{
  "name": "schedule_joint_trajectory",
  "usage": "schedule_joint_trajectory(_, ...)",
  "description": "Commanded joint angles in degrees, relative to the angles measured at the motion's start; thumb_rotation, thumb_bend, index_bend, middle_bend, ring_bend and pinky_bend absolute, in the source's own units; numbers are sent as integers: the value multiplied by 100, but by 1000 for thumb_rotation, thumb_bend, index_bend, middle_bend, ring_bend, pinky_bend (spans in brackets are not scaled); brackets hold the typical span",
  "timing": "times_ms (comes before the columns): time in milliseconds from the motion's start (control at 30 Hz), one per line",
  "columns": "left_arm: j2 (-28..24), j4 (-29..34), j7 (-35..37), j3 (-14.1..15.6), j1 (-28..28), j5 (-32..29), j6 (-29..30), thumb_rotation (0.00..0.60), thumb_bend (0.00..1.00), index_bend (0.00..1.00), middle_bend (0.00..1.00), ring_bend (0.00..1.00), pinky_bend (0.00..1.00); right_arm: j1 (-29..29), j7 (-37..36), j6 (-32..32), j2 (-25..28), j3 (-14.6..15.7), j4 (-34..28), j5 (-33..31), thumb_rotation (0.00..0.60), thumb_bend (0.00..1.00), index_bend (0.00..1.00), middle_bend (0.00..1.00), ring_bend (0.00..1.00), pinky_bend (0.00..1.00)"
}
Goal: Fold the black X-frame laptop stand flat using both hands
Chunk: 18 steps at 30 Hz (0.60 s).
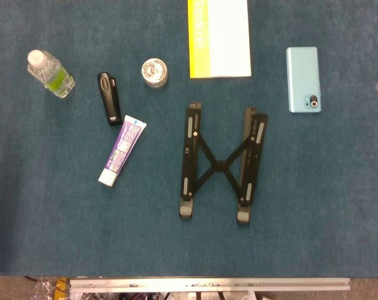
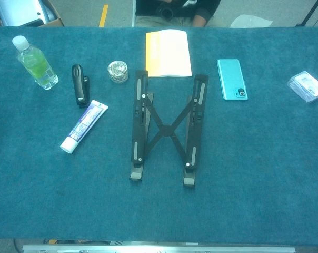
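Stand: I see the black stand point(image 1: 220, 164) point(image 2: 164, 128) near the middle of the table point(image 1: 314, 212) point(image 2: 254, 174), spread open in an X, its two rails apart and joined by crossed struts; grey feet at the near ends.
Left hand: I can't find it in the chest view; in the head view only a small dark and tan shape shows at the far left edge, and I can't tell whether it belongs to the hand. Fingers: cannot tell.
Right hand: in neither view, so I can't report its fingers.
Contact: nothing touches the stand in either view.
Booklet: yellow and white booklet point(image 1: 218, 37) point(image 2: 168, 52) beyond the stand, at the far side of the table, just apart from the rail tops.
Phone: light blue phone point(image 1: 303, 79) point(image 2: 232, 79) lying camera side up, right of the stand's far end.
Tub: small clear round tub left of the booklet.
Stapler: black stapler point(image 1: 109, 97) point(image 2: 80, 84) left of the tub, lying lengthwise.
Toothpaste: white and purple toothpaste point(image 1: 122, 150) point(image 2: 84, 126) tube, tilted, just nearer than the stapler, cap toward me.
Bottle: clear bottle point(image 1: 50, 74) point(image 2: 35, 62) with green label and white cap, at the far left.
Packet: clear plastic packet point(image 2: 306, 86) at the far right edge, cut off in the head view.
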<state>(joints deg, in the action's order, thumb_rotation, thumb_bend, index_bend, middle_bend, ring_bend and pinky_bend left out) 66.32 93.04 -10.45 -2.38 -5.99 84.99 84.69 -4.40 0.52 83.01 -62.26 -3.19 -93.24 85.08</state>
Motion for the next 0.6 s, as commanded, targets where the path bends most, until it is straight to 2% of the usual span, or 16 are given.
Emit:
schedule_joint_trajectory(33,0,8,-9,6,4,-3,-1,600,472,371,368,310,257,1,-13,-5,2,7,14,7,502,422,211,334,161,62)
schedule_joint_trajectory(333,-24,92,-78,11,24,6,34,600,473,371,366,310,257,-46,-406,-162,73,63,-125,61,501,422,211,334,162,62)
schedule_joint_trajectory(600,-107,224,-141,-54,-75,-27,-73,600,472,371,366,310,257,-395,-1526,-889,375,163,-969,191,502,422,211,327,162,62)
